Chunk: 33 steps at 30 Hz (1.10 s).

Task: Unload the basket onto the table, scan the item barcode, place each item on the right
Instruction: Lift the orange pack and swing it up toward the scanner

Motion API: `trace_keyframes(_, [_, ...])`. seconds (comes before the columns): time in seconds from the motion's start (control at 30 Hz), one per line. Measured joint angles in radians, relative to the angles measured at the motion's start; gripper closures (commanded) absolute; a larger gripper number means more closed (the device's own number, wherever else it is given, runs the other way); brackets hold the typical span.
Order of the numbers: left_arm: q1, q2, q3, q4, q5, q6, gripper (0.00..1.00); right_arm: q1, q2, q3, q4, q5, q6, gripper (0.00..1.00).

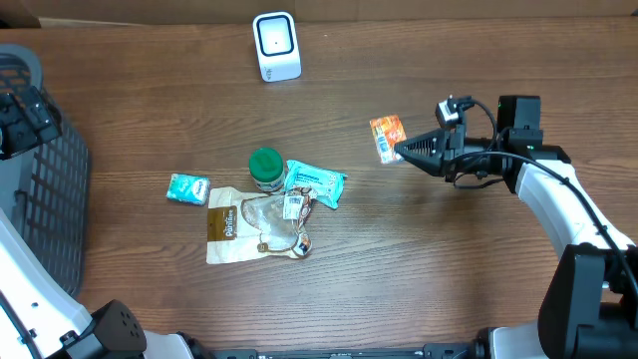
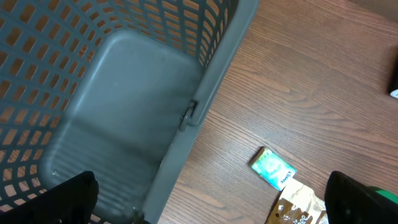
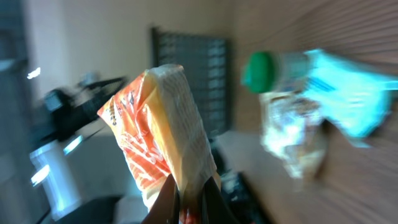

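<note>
My right gripper [image 1: 402, 152] is shut on one edge of an orange and white snack packet [image 1: 388, 136], holding it off the table right of centre. In the right wrist view the packet [image 3: 158, 121] stands up out of the pinching jaws of that gripper [image 3: 189, 190], and the picture is blurred. A white barcode scanner [image 1: 276, 45] stands at the back of the table. My left gripper [image 2: 211, 208] hangs open over the rim of a grey basket [image 2: 124, 93], with nothing between its fingers [image 2: 71, 199].
A green-capped jar [image 1: 265, 168], a blue packet [image 1: 314, 182], a small teal packet [image 1: 187, 188] and a gold pouch [image 1: 249, 227] lie mid-table. The grey basket [image 1: 40, 199] fills the left edge. The teal packet [image 2: 272, 168] also shows beside the basket.
</note>
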Motion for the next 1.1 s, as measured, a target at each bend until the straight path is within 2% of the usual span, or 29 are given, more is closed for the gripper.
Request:
trace_keyframes(0.27, [0.000,0.000,0.000,0.000,0.000,0.000,0.01,0.000,0.000,0.001,0.240,-0.109,0.309,0.96])
trace_keyframes(0.63, [0.000,0.000,0.000,0.000,0.000,0.000,0.00,0.022,0.000,0.002,0.513,-0.119,0.620,0.96])
trace_keyframes(1.1, [0.000,0.000,0.000,0.000,0.000,0.000,0.01,0.069,0.000,0.002,0.531,-0.078,0.776,0.96])
